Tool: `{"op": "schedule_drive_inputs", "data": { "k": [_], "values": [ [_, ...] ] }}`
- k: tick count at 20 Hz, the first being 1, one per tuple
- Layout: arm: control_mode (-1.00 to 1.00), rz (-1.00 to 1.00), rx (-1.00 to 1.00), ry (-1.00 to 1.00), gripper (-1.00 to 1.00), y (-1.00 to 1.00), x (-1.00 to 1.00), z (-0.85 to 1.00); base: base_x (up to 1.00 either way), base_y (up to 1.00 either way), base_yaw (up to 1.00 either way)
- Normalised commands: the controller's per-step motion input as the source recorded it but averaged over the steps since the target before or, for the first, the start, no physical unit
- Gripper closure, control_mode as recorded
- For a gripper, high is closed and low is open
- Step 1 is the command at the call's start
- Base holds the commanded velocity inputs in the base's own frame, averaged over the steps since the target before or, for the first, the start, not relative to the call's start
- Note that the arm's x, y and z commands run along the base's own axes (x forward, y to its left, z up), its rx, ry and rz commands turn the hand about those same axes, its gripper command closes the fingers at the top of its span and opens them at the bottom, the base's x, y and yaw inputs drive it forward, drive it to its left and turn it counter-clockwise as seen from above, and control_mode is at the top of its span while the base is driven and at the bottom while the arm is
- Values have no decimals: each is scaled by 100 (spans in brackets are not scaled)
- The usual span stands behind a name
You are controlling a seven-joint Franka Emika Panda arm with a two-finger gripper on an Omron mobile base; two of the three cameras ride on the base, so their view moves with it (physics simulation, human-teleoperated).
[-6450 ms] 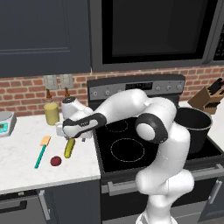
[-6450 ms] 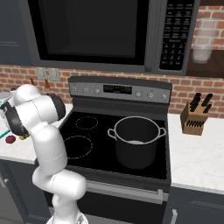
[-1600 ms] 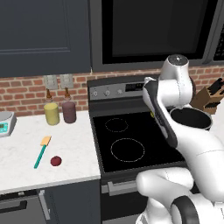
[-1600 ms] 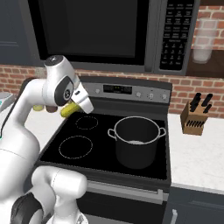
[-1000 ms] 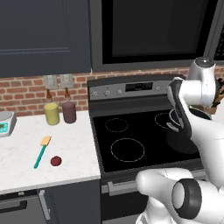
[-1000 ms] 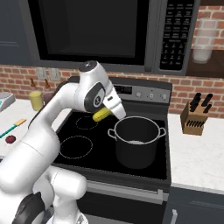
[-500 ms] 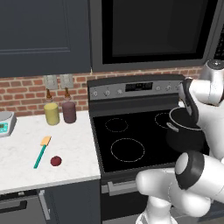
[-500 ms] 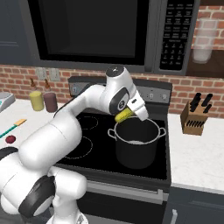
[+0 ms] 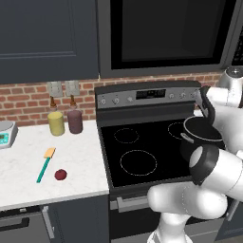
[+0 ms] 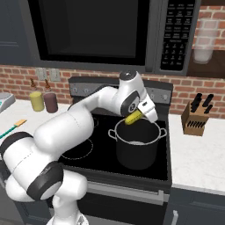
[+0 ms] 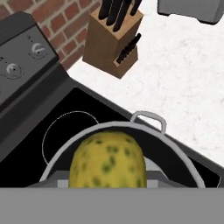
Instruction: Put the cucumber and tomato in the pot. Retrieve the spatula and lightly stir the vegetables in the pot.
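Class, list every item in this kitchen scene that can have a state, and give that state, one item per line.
cucumber: gripped, tilted, held above the pot's opening
gripper: shut on the cucumber
pot: on the stove, lidless, no vegetables seen inside
tomato: lying on the counter, not in the pot
spatula: flat on the counter beside the tomato, untouched

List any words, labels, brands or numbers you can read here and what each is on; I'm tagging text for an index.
None can be read.
Stove panel: a display and marks by the knobs, too blurred to read.
Microwave keypad: rows of button marks, too small to read.
Scale: a small teal display, no legible digits.
Jars, knife block and pot: no labels.
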Motion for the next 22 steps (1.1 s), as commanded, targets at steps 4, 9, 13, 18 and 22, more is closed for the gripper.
{"op": "schedule_drive_inputs", "data": {
  "k": [4,9,13,18,22],
  "values": [
    [-100,0,-3,0,100,0,1,-51,0,0,0],
    [-100,0,-2,0,100,0,11,-42,0,0,0],
    [-100,0,0,0,100,0,22,-29,0,0,0],
    [-100,0,0,0,100,0,22,-28,0,0,0],
    [-100,0,0,0,100,0,8,-27,0,0,0]
  ]
}}
